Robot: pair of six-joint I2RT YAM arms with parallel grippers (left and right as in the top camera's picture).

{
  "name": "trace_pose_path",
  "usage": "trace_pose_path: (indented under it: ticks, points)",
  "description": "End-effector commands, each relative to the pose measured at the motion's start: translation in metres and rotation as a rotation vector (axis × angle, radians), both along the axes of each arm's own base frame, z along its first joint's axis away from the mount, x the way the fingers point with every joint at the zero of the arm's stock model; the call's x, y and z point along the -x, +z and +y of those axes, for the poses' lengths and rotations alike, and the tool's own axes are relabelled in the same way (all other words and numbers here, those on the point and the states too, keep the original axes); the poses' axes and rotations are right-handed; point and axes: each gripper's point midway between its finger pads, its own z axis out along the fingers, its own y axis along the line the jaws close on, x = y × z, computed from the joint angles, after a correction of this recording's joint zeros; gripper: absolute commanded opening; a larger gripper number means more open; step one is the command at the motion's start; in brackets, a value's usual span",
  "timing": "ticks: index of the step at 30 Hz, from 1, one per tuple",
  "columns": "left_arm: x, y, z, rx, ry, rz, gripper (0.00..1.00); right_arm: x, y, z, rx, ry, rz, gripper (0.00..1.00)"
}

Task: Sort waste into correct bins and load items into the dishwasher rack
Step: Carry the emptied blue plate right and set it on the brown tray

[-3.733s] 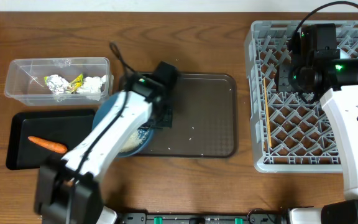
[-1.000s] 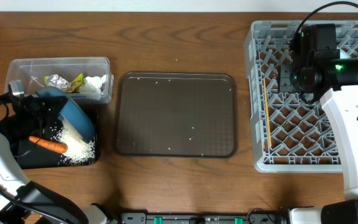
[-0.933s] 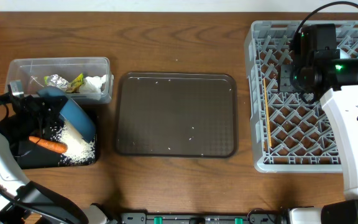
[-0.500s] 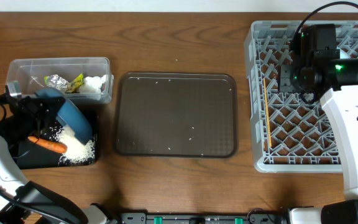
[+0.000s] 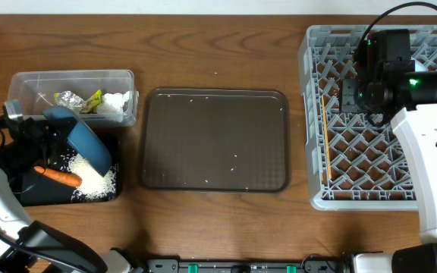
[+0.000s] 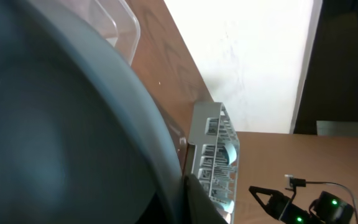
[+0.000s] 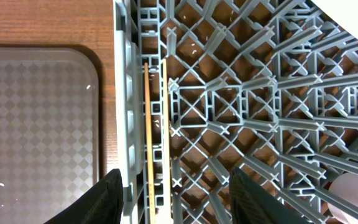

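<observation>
The dark-blue bowl is held by its rim in the left claw, whose jaws are closed tight on it. It is tilted steeply over the black tray at the left edge of the desk. A few seconds ago this bowl was on the brown serving tray in the middle of the desk, with the rice inside. Now the rice lies as a loose white heap on the black tray, touching the orange carrot. In the last second the bowl only turned a little more. In the left wrist view its inside is smooth and shows no grains, so I judge the rice is sorted and the bowl can go to the rack next.

Just behind the tray, the clear plastic tub holds the crumpled foil ball, the yellow-green wrapper and the white paper.

At the right edge, the right claw hangs with jaws apart and empty above the grey lattice rack. The wooden chopsticks lie in it along its left wall.
</observation>
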Motion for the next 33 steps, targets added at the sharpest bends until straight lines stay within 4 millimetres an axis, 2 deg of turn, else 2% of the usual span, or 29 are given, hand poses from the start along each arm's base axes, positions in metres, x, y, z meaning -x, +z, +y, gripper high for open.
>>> trace_pose_path:
  ticks: [1, 2, 3, 5, 6, 8, 12, 18, 22, 27, 29, 33]
  points:
    - [-0.001, 0.008, -0.003, 0.053, -0.013, -0.051, 0.06, 0.0, -0.003, -0.005, 0.017, -0.011, 0.009, 0.49]
    - [-0.002, 0.009, -0.002, 0.025, -0.023, -0.077, 0.06, 0.0, -0.003, -0.005, 0.017, -0.011, 0.01, 0.49]
    - [-0.002, 0.002, 0.002, 0.003, -0.01, -0.039, 0.06, 0.0, -0.003, -0.005, 0.017, -0.011, 0.011, 0.49]
    - [-0.002, 0.01, -0.003, 0.06, -0.018, -0.065, 0.06, 0.0, -0.003, -0.005, 0.017, -0.011, 0.009, 0.49]
    - [-0.002, 0.011, -0.003, 0.026, -0.034, -0.099, 0.06, 0.0, -0.003, -0.005, 0.017, -0.011, 0.01, 0.49]
    - [-0.001, 0.0, -0.001, 0.031, -0.008, -0.015, 0.06, 0.0, -0.003, -0.005, 0.017, -0.011, 0.011, 0.49]
    - [0.0, -0.003, -0.001, 0.006, -0.017, -0.012, 0.06, 0.002, -0.004, -0.005, 0.018, -0.011, 0.016, 0.49]
    - [0.0, 0.005, -0.011, 0.032, -0.039, -0.033, 0.06, 0.002, -0.004, -0.005, 0.018, -0.011, 0.016, 0.49]
    - [0.005, 0.02, -0.04, 0.013, -0.103, -0.049, 0.06, 0.002, -0.004, -0.005, 0.017, -0.011, 0.017, 0.48]
    - [0.01, 0.05, -0.103, -0.096, -0.272, -0.135, 0.06, 0.001, -0.004, -0.005, 0.009, -0.027, 0.014, 0.48]
    - [0.008, 0.051, -0.124, -0.16, -0.322, -0.134, 0.06, 0.001, -0.003, -0.005, 0.003, -0.036, 0.01, 0.48]
    - [-0.01, 0.042, -0.17, -0.313, -0.387, -0.098, 0.06, -0.001, -0.002, -0.004, -0.001, -0.036, 0.001, 0.49]
